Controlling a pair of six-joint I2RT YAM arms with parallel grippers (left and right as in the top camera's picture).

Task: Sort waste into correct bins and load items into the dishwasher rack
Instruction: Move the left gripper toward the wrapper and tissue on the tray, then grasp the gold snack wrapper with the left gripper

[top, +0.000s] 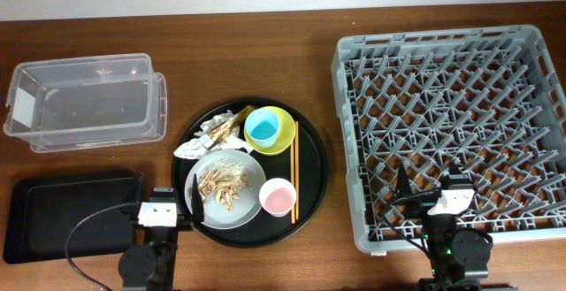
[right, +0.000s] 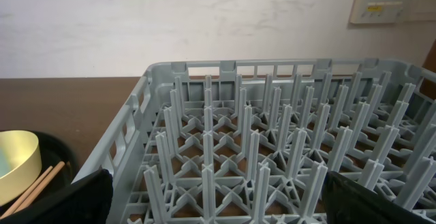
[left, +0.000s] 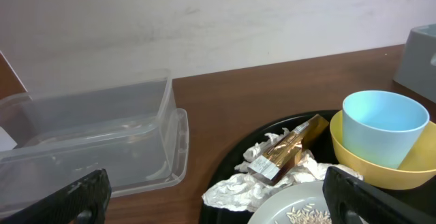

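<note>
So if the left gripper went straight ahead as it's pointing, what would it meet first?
Most likely the wall at the back, though depth is unclear.

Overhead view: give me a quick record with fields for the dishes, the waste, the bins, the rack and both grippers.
blue cup: inside the yellow-green bowl, on the round black tray
pink cup: round tray, beside the plate
food scraps: on the plate
chopsticks: round tray, right of the bowl
paper and wrapper: round tray, left of the bowl
clear tub: empty, far left
black rectangular tray: empty, near left
rack: right side, nothing loaded
left gripper: open, empty
right gripper: open, empty
</note>
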